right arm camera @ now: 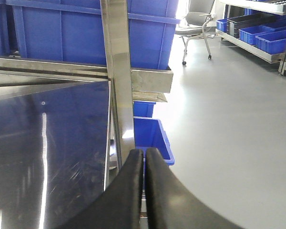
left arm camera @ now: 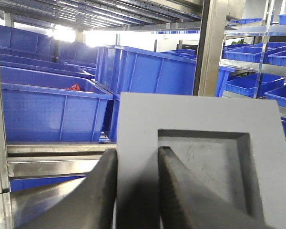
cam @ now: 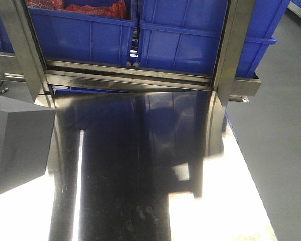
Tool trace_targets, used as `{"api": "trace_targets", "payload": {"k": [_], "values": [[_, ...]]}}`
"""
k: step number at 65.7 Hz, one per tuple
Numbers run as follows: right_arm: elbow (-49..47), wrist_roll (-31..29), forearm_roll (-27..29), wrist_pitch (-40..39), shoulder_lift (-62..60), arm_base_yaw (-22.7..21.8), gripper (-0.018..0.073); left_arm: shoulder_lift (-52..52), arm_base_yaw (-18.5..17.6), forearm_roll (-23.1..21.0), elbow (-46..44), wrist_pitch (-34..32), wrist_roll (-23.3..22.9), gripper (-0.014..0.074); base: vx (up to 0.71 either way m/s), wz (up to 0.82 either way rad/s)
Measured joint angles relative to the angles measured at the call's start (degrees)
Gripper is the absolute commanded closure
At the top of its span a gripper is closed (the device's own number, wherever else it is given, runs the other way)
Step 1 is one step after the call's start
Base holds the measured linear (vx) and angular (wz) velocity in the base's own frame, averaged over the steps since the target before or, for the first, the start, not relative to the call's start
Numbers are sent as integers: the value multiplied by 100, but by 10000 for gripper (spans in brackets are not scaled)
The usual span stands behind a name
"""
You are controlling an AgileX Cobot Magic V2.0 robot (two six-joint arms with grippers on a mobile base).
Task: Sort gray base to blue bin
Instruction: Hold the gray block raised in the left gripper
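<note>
One gray base was held up over the near left of the steel table, clear of the top. It was roughly cubic, with no clear long axis. In the left wrist view its recessed face pointed back at the camera. The left gripper pinched one wall of the recess, one finger outside and one inside. The right gripper had its fingers pressed together on nothing, at the table's right edge. Two bins stood side by side on the far rack: the blue bin on the left held red material, while the second blue bin hid its contents.
</note>
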Motion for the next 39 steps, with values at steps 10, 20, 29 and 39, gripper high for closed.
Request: {"api": "trace_targets", "payload": {"k": [10,20,29,39], "values": [[0,0,0,0,0,0,564,0,0,0,0,0,0,603,0,0],[0,0,0,0,0,0,564,0,0,0,0,0,0,603,0,0],[0,0,0,0,0,0,564,0,0,0,0,0,0,603,0,0],[0,0,0,0,0,0,564,0,0,0,0,0,0,603,0,0]]}}
